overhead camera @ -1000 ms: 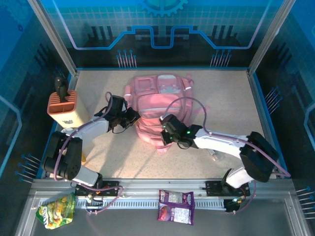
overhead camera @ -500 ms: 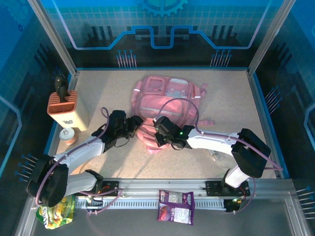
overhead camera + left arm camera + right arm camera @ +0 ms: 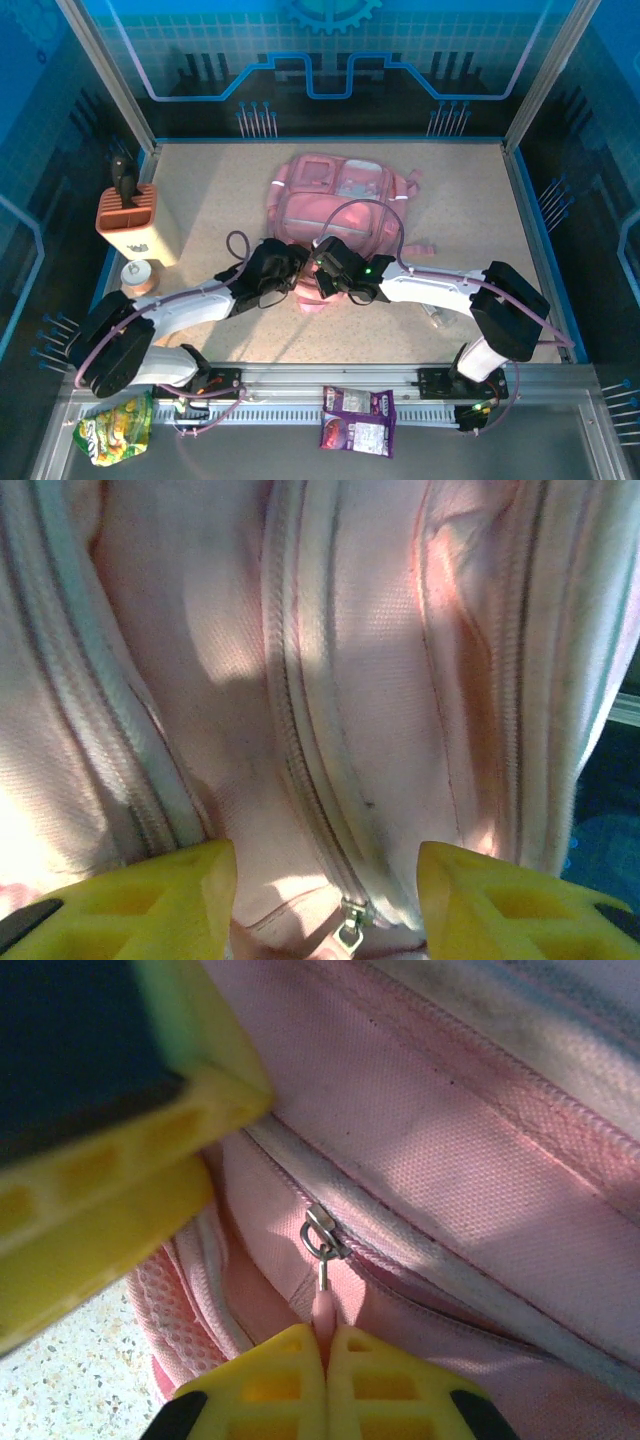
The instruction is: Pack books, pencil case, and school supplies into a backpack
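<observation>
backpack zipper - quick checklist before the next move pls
1. Right claw shut on the pink zipper pull: ok.
2. Left claw bracing the backpack: not ok, its jaws stand open over the fabric, gripping nothing.
3. Zipper opened: not ok, it is only partly open.
4. Room between the claws: cannot tell, they sit very close at the bag's near end.
5. Bag resting flat on the table: ok.
</observation>
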Action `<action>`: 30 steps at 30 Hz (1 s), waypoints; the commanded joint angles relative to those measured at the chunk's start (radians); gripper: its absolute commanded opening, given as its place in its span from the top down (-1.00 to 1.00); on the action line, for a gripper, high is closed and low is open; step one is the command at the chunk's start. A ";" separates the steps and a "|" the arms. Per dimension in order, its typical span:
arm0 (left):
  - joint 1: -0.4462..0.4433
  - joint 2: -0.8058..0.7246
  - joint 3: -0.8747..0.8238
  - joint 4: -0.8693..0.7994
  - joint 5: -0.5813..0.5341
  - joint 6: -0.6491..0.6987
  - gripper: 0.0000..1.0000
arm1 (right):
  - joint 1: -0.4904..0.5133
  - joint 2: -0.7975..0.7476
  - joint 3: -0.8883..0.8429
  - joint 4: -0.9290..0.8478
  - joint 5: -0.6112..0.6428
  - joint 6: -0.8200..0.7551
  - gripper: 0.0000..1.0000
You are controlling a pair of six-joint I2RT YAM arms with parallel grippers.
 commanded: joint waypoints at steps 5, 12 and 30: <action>-0.019 0.076 0.052 0.063 -0.152 -0.032 0.59 | 0.016 0.013 0.030 -0.048 0.057 -0.004 1.00; 0.001 0.011 0.027 -0.017 -0.203 0.008 1.00 | 0.008 -0.059 -0.004 -0.122 0.161 -0.039 1.00; 0.265 -0.237 0.018 -0.186 0.062 0.298 1.00 | -0.209 -0.233 -0.132 -0.133 0.172 -0.155 1.00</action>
